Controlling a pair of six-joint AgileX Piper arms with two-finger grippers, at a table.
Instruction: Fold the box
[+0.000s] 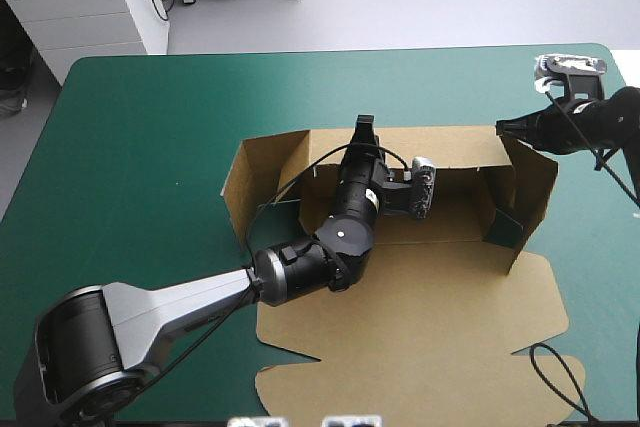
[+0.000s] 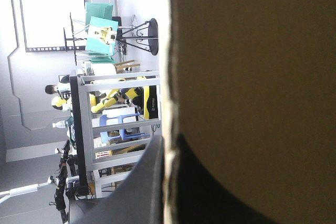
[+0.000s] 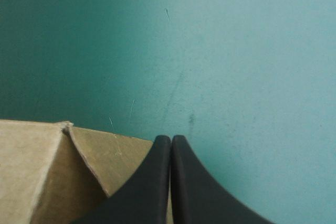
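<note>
— The left arm [image 1: 180, 309], on the box's [image 1: 430, 307] left: what does it look like?
— A fat black drum [image 1: 68, 352] at the end farthest from the box, then a smooth silver-grey shell that tapers toward it. Over the box it is all black, with rounded, glossy joints [image 1: 300, 269], one with a small pale round dot [image 1: 343, 233].
— And the right arm [image 1: 605, 117]?
— Black throughout, with rounded housings, by the box's far right corner.
— The fingers?
— Matt black fins, broad at the base and curving to a point. The right gripper [image 3: 170, 141] shows a thin seam between its two. The left gripper [image 2: 169, 140] shows one dark grey-black finger [image 2: 147, 182] plainly.
</note>
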